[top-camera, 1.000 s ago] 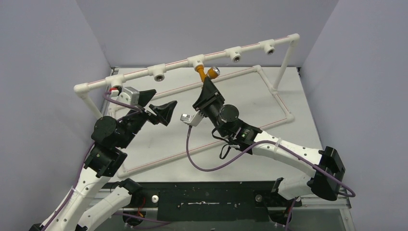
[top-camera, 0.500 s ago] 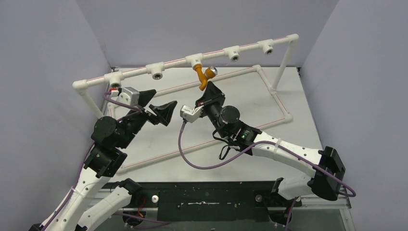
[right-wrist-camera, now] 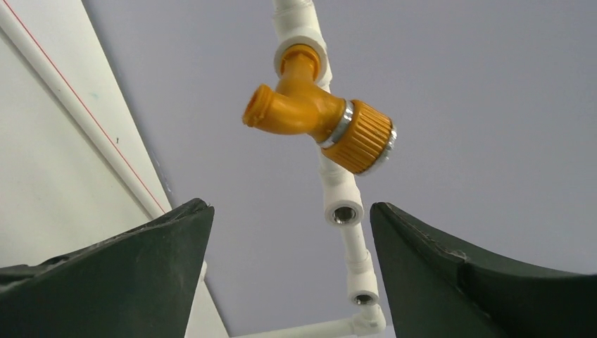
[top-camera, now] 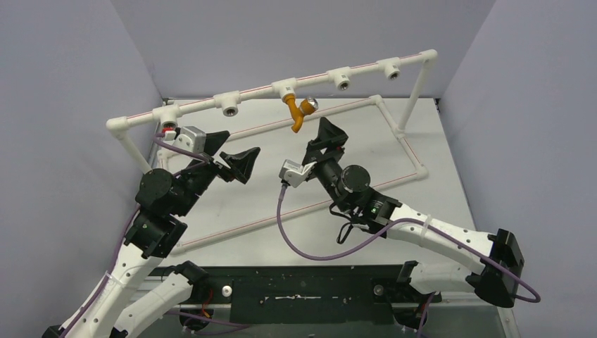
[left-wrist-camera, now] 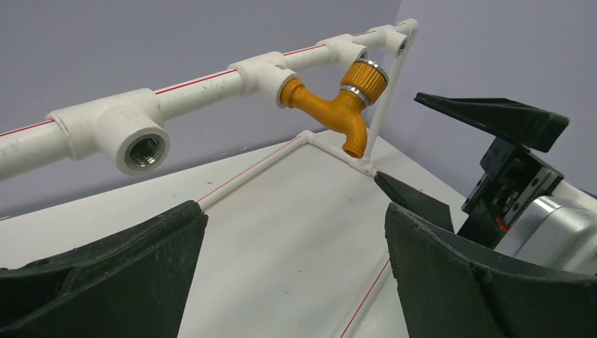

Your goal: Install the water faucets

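Note:
The orange-brass water faucet (top-camera: 298, 113) hangs from a white tee socket (top-camera: 286, 89) in the middle of the raised pipe rail, with its spout down and its ribbed knob (right-wrist-camera: 361, 137) to the side. My right gripper (top-camera: 324, 139) stands open just below and in front of it, apart from it and holding nothing. In the right wrist view the faucet (right-wrist-camera: 304, 109) shows above the gap of the right gripper (right-wrist-camera: 292, 239). Further left my left gripper (top-camera: 231, 148) is open and holds nothing. In the left wrist view the faucet (left-wrist-camera: 336, 107) lies well beyond the left gripper (left-wrist-camera: 296, 232).
The white pipe frame (top-camera: 415, 98) has a raised rail with further open tee sockets (top-camera: 231, 106) (top-camera: 343, 79) (top-camera: 391, 69) and a red-lined floor loop (top-camera: 415, 169) on the table. Grey walls close in the back and sides. A purple cable (top-camera: 310, 250) loops under the right arm.
The right gripper was shut on the faucet. It has opened, let go and drawn back to the right. The faucet stays hanging in its socket. The left arm has hardly moved.

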`<state>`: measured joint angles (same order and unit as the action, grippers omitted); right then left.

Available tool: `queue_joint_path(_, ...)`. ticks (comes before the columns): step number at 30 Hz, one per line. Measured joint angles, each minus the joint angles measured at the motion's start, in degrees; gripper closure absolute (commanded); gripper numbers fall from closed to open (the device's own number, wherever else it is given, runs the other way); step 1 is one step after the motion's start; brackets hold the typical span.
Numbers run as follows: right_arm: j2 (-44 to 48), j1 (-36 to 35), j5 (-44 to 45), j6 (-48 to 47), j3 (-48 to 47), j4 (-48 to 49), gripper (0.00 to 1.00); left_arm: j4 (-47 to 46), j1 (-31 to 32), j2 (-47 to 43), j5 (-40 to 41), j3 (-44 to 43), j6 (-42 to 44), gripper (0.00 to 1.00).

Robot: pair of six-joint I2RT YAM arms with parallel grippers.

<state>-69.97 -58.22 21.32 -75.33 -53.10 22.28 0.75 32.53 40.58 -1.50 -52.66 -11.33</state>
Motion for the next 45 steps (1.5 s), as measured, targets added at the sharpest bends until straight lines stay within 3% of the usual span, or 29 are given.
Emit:
queue_joint_path(6,7.06,1.11,-1.77,7.93,2.93,-2.32,0.01,0.0,0.0,0.07,0.09,0.0,0.0,0.03)
queue_joint_path(16,13.11,11.04,-1.44,28.2,8.13,-5.4,0.0,0.11,0.0,0.52,0.09,0.0,0.0,0.03)
queue_joint_path(20,13.55,17.16,-0.15,38.23,11.17,-6.32,0.0,0.11,0.02,0.52,0.09,0.0,0.0,0.03)
queue_joint_path(26,13.62,33.27,-1.27,56.24,16.52,-9.66,0.0,0.09,0.0,0.42,-0.07,0.0,0.0,0.03)
queue_joint_path(32,13.77,37.4,0.09,65.57,28.02,-7.32,0.0,0.07,0.0,0.37,-0.07,0.0,0.0,0.03)
queue_joint_path(35,11.52,37.66,2.93,68.06,31.69,-1.25,0.0,0.07,0.02,0.39,-0.07,0.0,0.0,0.03)
queue_joint_path(38,6.6,39.34,4.9,69.26,36.85,10.84,0.0,0.04,0.04,0.44,-0.07,0.0,0.0,0.03)
queue_joint_path(45,-12.59,47.15,4.72,70.53,41.97,31.8,0.0,0.0,1.11,0.74,0.0,0.0,0.04,0.03)
